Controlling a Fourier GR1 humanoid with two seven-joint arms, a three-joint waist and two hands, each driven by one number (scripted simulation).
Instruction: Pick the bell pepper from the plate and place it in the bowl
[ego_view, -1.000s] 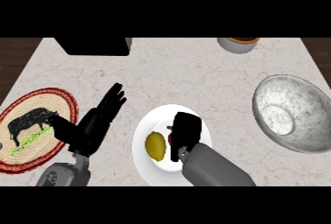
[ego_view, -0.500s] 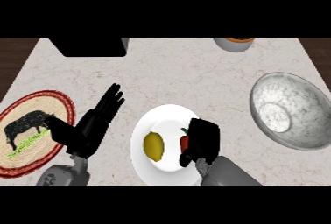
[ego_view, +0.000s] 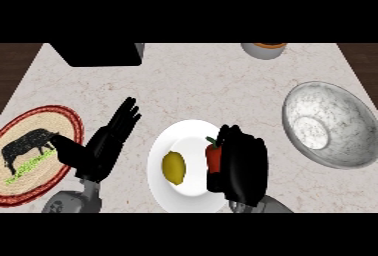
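The right hand had its fingers curled down against the red bell pepper, which was held above the plate's three o'clock edge and was mostly hidden behind the hand. A yellow lemon lay at nine o'clock. The left hand was held open, fingers straight, above the surface. The bowl stood well apart.

Bell pepper: the glossy red bell pepper carried a green stem, just left of the black right hand.
Plate: the round white plate was plain.
Lemon: the oval yellow lemon lay left of that hand.
Bowl: the round metal bowl was mottled grey-white.
Mat: the round woven mat, red-rimmed and tan, bore a black animal figure beside the black left hand.
Counter: the marble counter was beige, speckled.
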